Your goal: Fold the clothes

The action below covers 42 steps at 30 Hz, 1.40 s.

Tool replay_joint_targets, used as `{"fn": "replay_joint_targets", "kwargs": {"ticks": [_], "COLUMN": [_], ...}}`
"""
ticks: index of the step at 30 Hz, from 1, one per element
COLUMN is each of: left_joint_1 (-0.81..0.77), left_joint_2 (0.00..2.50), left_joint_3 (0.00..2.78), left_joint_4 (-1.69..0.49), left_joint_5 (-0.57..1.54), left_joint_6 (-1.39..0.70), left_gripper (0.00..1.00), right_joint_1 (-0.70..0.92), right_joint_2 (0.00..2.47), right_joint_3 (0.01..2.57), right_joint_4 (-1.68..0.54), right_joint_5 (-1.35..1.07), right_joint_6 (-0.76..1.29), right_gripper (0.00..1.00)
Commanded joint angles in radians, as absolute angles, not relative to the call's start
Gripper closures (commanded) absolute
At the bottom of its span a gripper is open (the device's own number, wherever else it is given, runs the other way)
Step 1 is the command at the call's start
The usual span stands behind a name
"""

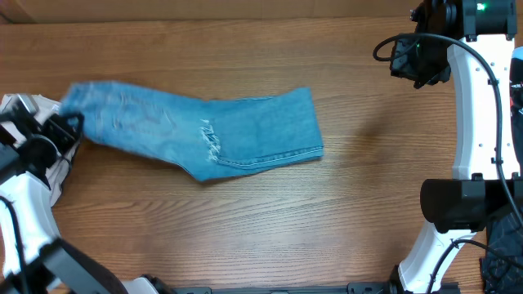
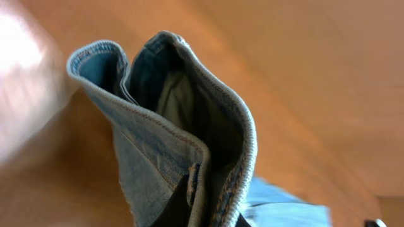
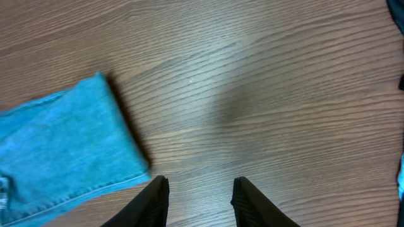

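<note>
Left gripper: clamped, seemingly on leg hem of jeans; fingers hidden.
Right gripper: jaws apart, empty; jeans beside them, not touching.

white arm links, black joints, looping black cable, green led; right gripper black-fingered.
</note>
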<state>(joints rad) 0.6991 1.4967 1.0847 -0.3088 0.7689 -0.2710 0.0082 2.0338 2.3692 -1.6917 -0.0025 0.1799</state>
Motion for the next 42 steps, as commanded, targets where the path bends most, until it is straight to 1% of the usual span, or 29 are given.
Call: {"fn": "replay_joint_targets", "kwargs": {"ticks": [1, 4, 7, 11, 17, 19, 22, 26, 34, 40, 42], "left_joint_1": [0.675, 0.617, 0.515, 0.340, 0.051, -0.040, -0.136, -0.215, -0.307, -0.371, -0.394], "left_joint_2": [1.399, 1.380, 1.380, 1.380, 1.413, 1.446, 1.502, 1.580, 1.730, 1.767, 1.767], "left_joint_3": [1.203, 1.283, 1.346, 1.366, 1.365, 1.365, 1.365, 1.365, 1.365, 1.365, 1.365], "left_joint_4": [-0.327, -0.389, -0.456, -0.526, -0.648, -0.671, -0.677, -0.665, -0.664, -0.632, -0.619], "left_joint_5": [0.864, 0.859, 0.819, 0.709, 0.426, 0.375, 0.321, 0.279, 0.281, 0.286, 0.319], "left_joint_6": [-0.250, -0.235, -0.205, -0.160, -0.090, -0.084, -0.085, -0.091, -0.113, -0.167, -0.173], "left_gripper": [0.96, 0.96, 0.96, 0.96, 0.96, 0.96, 0.96, 0.96, 0.96, 0.96, 0.95], "right_joint_1": [0.010, 0.011, 0.011, 0.011, 0.011, 0.011, 0.011, 0.011, 0.011, 0.011, 0.011], "right_joint_2": [2.038, 2.038, 2.038, 2.038, 2.038, 2.038, 2.038, 2.038, 2.038, 2.038, 2.038], "right_joint_3": [2.376, 2.376, 2.376, 2.376, 2.376, 2.376, 2.376, 2.376, 2.376, 2.376, 2.376], "right_joint_4": [-1.690, -1.691, -1.694, -1.694, -1.694, -1.694, -1.694, -1.694, -1.694, -1.694, -1.694], "right_joint_5": [-0.036, -0.040, -0.055, -0.058, -0.073, -0.073, -0.073, -0.072, -0.072, -0.072, -0.072], "right_joint_6": [0.183, 0.183, 0.183, 0.183, 0.183, 0.183, 0.183, 0.183, 0.183, 0.183, 0.183], "right_gripper": [0.62, 0.62, 0.62, 0.62, 0.63, 0.63, 0.63, 0.63, 0.63, 0.63, 0.63]}}
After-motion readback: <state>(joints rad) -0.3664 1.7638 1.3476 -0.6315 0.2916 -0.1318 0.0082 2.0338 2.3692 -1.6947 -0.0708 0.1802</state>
